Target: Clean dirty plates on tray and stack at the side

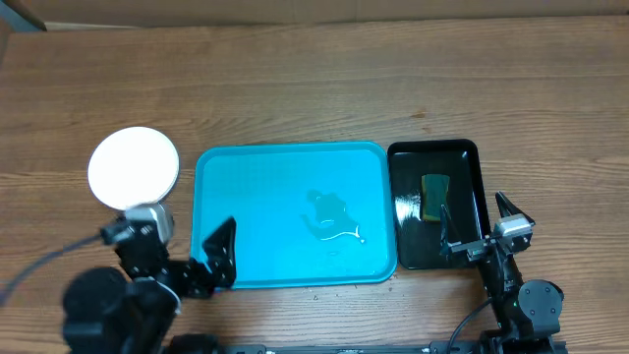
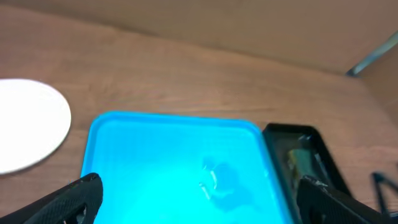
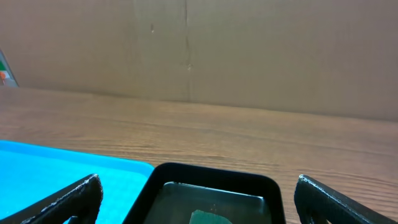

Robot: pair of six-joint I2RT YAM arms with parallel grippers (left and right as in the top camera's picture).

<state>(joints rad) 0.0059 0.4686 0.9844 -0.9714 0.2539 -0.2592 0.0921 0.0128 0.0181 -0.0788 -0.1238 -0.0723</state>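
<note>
showing one plate [image 1: 134, 167], two trays [image 1: 246, 197]

Small glossy black tray [image 1: 464, 187] sat on the wood table [image 1: 314, 88], twd the right side, w/ a green-and-yellow sponge [image 1: 434, 197] lying flat inside it, approx. mid-tray. Plain brown cardboard wall [image 3: 261, 50] stood behind the table's far edge.

place: lab setup | cues: wood-grain table [image 1: 314, 88], cardboard wall [image 3: 261, 50] behind
</note>
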